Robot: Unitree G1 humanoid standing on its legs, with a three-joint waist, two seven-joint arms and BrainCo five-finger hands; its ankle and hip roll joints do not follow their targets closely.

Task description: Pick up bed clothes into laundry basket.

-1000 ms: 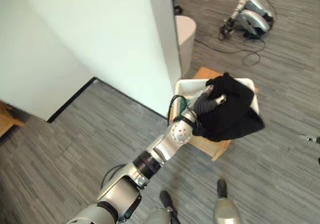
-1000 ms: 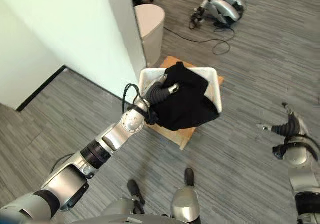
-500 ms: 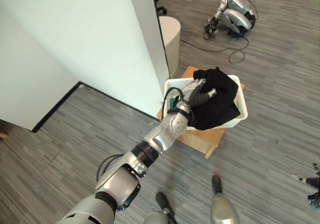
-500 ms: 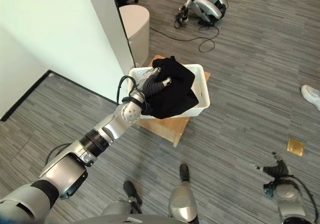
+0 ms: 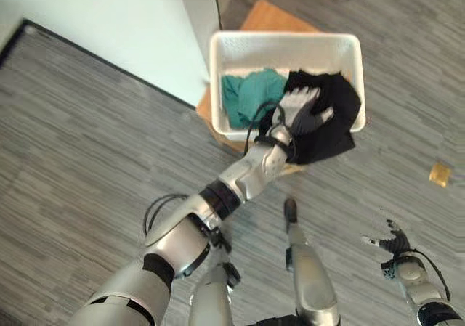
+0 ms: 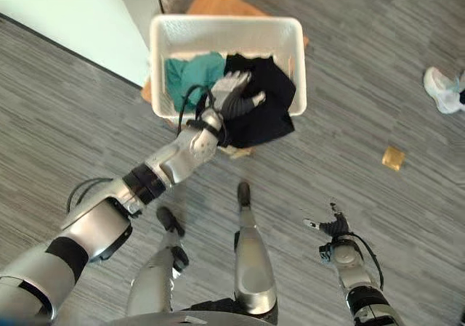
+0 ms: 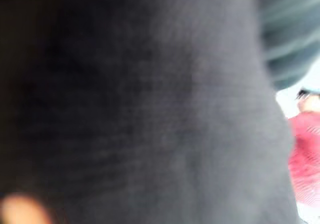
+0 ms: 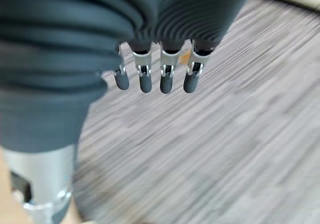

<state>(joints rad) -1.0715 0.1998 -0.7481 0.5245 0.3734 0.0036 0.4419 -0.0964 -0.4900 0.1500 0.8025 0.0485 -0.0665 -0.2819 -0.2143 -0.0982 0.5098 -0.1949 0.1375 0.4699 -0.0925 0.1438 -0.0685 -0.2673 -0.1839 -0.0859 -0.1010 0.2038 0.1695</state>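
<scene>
The black garment (image 5: 328, 123) lies in my white laundry basket (image 5: 240, 46), spilling over its near right rim beside teal cloth (image 5: 251, 97). My left hand (image 5: 309, 108) rests on it, fingers nearly closed; whether they pinch fabric, I cannot tell. My right hand (image 6: 330, 228) hangs relaxed and empty over bare floor (image 6: 407, 86).

Matt black cloth (image 5: 330, 123) (soft) in smooth plastic basket (image 5: 285, 44).
</scene>
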